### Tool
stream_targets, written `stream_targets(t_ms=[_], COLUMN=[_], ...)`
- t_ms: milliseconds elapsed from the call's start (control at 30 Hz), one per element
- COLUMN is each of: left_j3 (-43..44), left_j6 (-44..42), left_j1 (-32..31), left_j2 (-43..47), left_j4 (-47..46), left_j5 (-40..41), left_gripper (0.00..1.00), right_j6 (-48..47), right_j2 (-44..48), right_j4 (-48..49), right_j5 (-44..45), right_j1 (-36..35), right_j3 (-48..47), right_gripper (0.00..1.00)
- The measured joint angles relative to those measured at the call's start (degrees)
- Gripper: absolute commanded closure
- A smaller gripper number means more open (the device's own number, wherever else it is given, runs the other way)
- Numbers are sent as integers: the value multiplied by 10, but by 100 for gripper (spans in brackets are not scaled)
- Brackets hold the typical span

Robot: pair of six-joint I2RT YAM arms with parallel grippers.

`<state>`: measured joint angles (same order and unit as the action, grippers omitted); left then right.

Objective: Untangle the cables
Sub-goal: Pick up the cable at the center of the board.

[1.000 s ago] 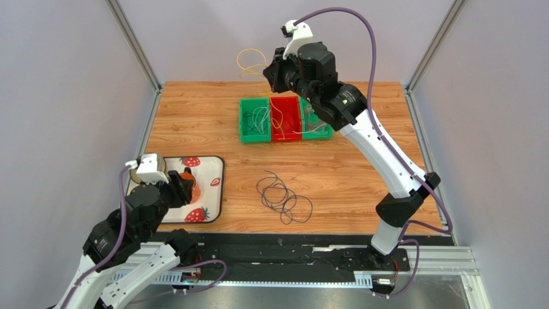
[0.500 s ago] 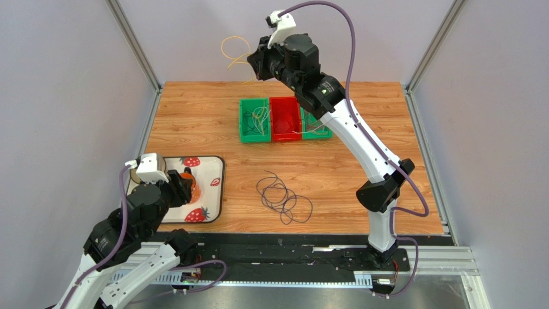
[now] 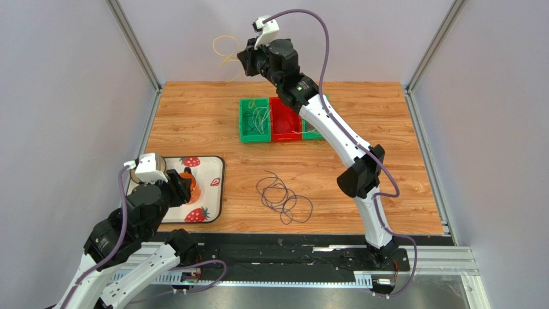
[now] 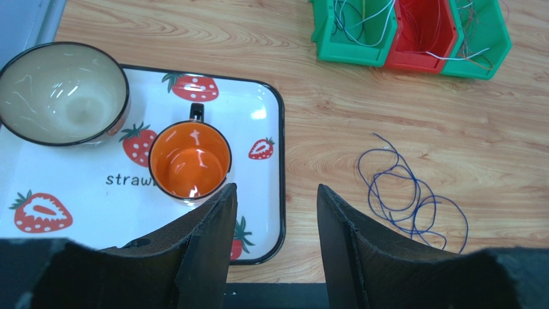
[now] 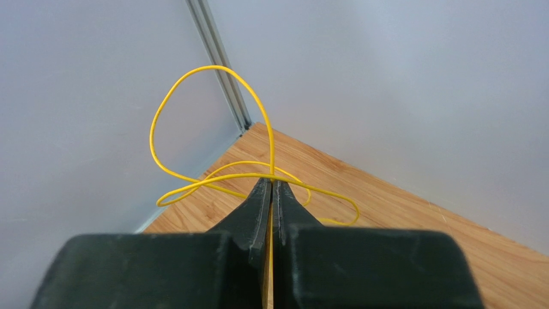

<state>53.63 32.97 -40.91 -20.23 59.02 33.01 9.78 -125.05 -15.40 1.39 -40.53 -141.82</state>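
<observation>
My right gripper [image 3: 241, 59] is raised high over the table's far left part, shut on a looped yellow cable [image 3: 222, 50]; in the right wrist view the yellow cable [image 5: 193, 129] runs between the closed tips [image 5: 271, 182]. A dark blue cable [image 3: 282, 198] lies coiled on the table's middle, also in the left wrist view [image 4: 412, 196]. More thin cables, white and reddish among them, lie in the bins [image 3: 258, 120]. My left gripper [image 4: 274, 193] is open and empty, hovering over the tray's right edge.
Three joined bins, green [image 3: 246, 122], red [image 3: 285, 125] and green, stand at the back centre. A strawberry-print tray [image 4: 258, 109] at the front left holds an orange mug [image 4: 190, 161] and a cream bowl [image 4: 61, 93]. Grey walls enclose the table.
My right arm has swung to the left and farther back, carrying the yellow cable's tail from above the red bin to above the left green one. The left arm has not moved.
</observation>
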Motion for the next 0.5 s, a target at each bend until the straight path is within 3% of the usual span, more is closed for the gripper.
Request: stream_targets(t_ms=[267,500], left_j3=[0,0], left_j6=[2,2], left_j1=[0,1], left_j2=[0,-1], left_j4=[0,0], left_j5=[5,5], left_gripper=[43,42], right_j6=[37,63], right_j2=[-57,-58], right_j4=[2,-2], right_j5=[0,0], right_j1=[48,69], right_j3=[45,140], right_gripper=[100,100])
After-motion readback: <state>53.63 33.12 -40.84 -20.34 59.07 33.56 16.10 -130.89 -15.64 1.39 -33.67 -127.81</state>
